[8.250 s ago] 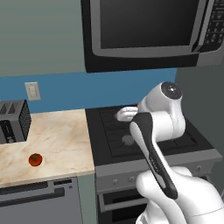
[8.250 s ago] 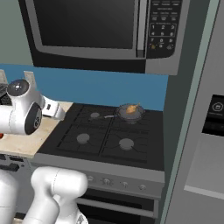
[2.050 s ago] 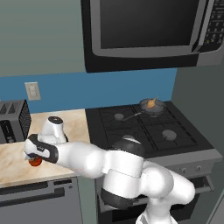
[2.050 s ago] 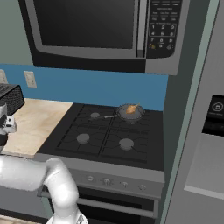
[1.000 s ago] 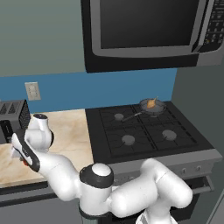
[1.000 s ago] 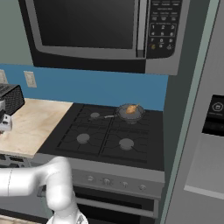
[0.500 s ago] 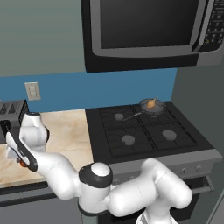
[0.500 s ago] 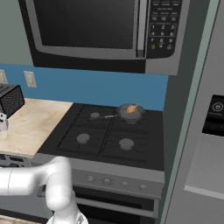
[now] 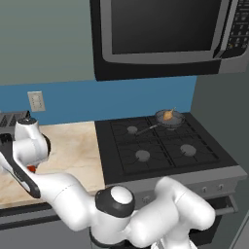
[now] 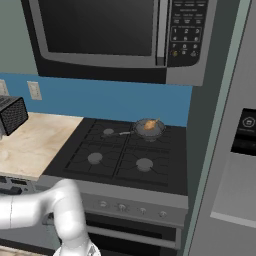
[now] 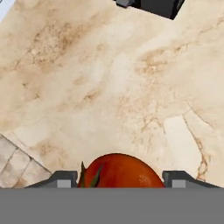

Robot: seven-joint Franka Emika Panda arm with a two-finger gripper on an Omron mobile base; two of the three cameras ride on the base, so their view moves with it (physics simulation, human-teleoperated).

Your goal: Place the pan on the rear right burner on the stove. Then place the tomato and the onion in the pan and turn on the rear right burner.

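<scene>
In the hand view the red tomato [image 11: 121, 171] sits between my two fingertips, and my gripper [image 11: 119, 179] is shut on it over the beige counter. In the left base view a sliver of the tomato [image 9: 31, 168] shows under my hand at the far left. On the rear right burner of the black stove [image 9: 160, 151] stands the small dark pan [image 9: 168, 119], its handle pointing left. The tan onion [image 9: 168, 115] lies inside it. From the right base view, the pan [image 10: 149, 128] with the onion [image 10: 149, 125] sits at the back of the stove [image 10: 125, 156].
A dark toaster [image 10: 11, 114] stands at the counter's back left and shows at the top of the hand view [image 11: 151, 5]. A microwave [image 9: 165, 34] hangs over the stove. A grey fridge [image 10: 235, 150] flanks the stove's right side. The beige counter [image 9: 73, 146] lies left of the stove.
My hand has drifted slightly left over the counter with the tomato between the fingers. The pan and the onion have not moved.
</scene>
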